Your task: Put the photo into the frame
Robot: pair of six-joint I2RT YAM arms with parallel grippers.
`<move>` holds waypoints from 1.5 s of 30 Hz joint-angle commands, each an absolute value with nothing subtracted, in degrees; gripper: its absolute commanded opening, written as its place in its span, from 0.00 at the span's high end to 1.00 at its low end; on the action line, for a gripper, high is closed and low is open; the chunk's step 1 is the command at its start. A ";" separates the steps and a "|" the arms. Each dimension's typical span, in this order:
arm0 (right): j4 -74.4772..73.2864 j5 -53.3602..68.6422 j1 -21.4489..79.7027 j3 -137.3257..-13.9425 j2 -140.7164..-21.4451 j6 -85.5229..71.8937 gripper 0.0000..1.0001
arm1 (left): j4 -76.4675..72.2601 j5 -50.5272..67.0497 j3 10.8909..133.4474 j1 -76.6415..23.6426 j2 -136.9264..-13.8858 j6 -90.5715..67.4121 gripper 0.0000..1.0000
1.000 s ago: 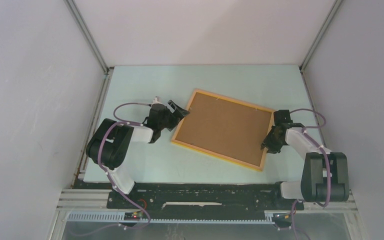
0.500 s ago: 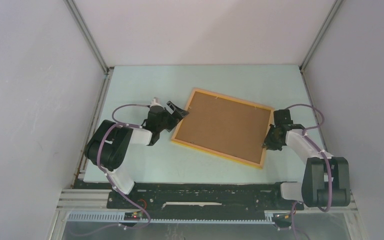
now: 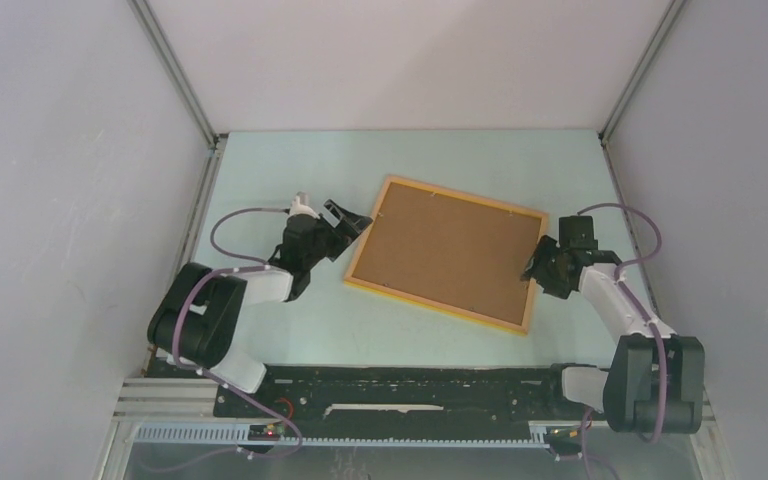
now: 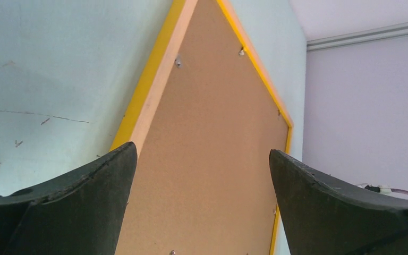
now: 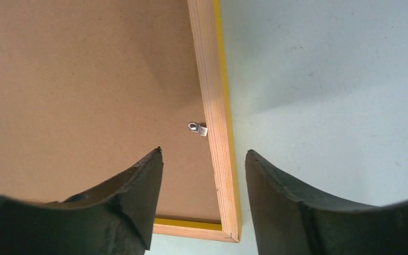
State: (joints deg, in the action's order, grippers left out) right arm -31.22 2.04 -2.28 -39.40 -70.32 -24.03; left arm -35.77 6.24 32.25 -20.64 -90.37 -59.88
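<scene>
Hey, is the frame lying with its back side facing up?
Yes, the frame lies flat with its brown backing board and a small metal tab facing up.

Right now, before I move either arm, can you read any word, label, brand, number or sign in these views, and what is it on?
No readable text in any view.
backing board: plain brown, no print or sticker.
frame: bare yellow and raw-wood rim, no brand.
metal tab: too small to show any stamp.
table: only faint scratches, no markings.
</scene>
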 commanded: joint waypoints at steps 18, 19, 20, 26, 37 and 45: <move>-30.54 -2.65 -3.57 -35.68 -52.93 -30.72 0.00 | 2.40 12.93 30.26 -23.86 -50.29 -43.70 0.00; -29.78 -0.09 -3.75 -35.35 -53.97 -30.06 0.00 | 5.06 12.12 30.83 -26.37 -48.51 -42.63 0.00; -29.40 1.48 -3.59 -35.26 -55.09 -29.49 0.00 | 7.76 10.75 31.31 -28.74 -47.02 -42.14 0.00; -29.21 -4.08 -0.46 -35.24 -60.88 -31.84 0.00 | 13.04 3.26 31.20 -41.35 -42.65 -43.65 0.00; -30.20 -1.61 2.90 -32.57 -64.27 -38.57 0.31 | 14.01 -4.76 38.51 -53.79 -53.52 -37.37 0.00; -31.18 -1.94 2.73 -29.01 -62.23 -40.25 0.50 | 16.53 -11.00 50.57 -66.16 -64.93 -28.49 0.00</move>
